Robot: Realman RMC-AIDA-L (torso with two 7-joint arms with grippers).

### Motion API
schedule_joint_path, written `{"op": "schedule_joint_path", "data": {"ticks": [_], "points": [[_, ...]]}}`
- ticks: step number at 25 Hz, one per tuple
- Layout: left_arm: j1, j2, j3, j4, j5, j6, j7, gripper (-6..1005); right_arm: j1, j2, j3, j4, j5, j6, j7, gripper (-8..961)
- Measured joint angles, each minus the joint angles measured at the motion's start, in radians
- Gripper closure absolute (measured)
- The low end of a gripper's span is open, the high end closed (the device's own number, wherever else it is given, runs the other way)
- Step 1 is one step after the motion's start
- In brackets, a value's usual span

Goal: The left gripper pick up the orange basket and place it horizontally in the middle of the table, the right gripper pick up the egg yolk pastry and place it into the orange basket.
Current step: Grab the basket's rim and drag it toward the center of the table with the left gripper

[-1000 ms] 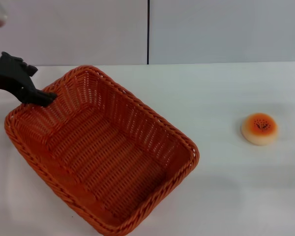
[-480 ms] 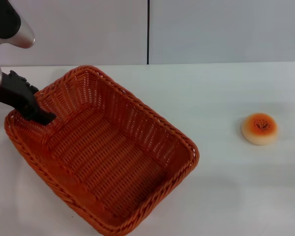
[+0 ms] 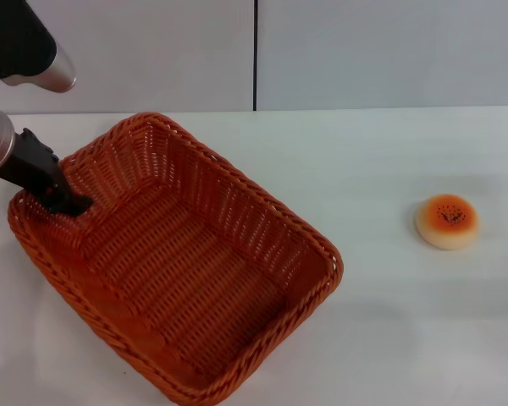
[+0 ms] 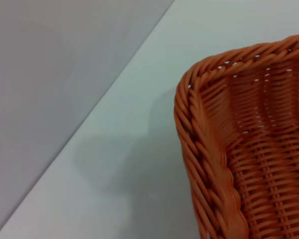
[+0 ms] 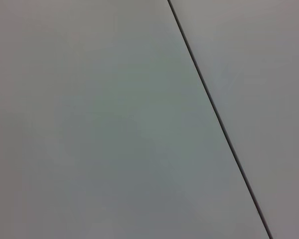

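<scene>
The orange basket [image 3: 237, 182] lies at an angle on the left half of the white table [image 3: 381, 152]. My left gripper [image 3: 70, 203] reaches down from the far left and sits at the basket's far left rim, with its black tip just inside the wall. A corner of the braided basket rim [image 4: 209, 184] takes up the right part of the left wrist view. The egg yolk pastry [image 3: 446, 221], cream with an orange seeded top, rests alone on the table's right side. My right gripper is out of view; the right wrist view holds only grey wall.
A grey wall [image 3: 364, 51] with a dark vertical seam [image 3: 255, 55] backs the table. Bare white tabletop [image 3: 381, 254] separates the basket from the pastry.
My left arm has swung in from the left and lowered, bringing the gripper from above the rim down onto the basket's far left edge. Basket and pastry have not moved.
</scene>
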Motion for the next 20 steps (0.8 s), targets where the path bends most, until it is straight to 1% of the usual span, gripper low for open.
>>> {"op": "schedule_joint_path", "data": {"ticks": [3,7,12,18,20], "points": [[-0.002,0.000,0.003,0.004,-0.003,0.001,-0.027,461,-0.003,0.000,0.000,0.000,0.000,0.000,0.000,371],[-0.001,0.000,0.033,0.021,0.001,0.003,-0.069,568,-0.004,0.000,0.001,0.000,0.000,0.008,0.000,371],[-0.020,0.000,0.040,0.016,0.008,0.032,-0.181,703,-0.004,0.000,0.002,-0.002,0.000,0.010,0.000,371],[-0.035,0.000,0.020,0.034,0.008,0.056,-0.346,764,-0.007,-0.001,0.013,-0.003,0.000,0.011,0.000,372],[-0.038,0.000,-0.004,0.047,0.006,0.055,-0.400,769,-0.007,-0.002,0.014,-0.004,0.000,0.011,0.000,372]]}}
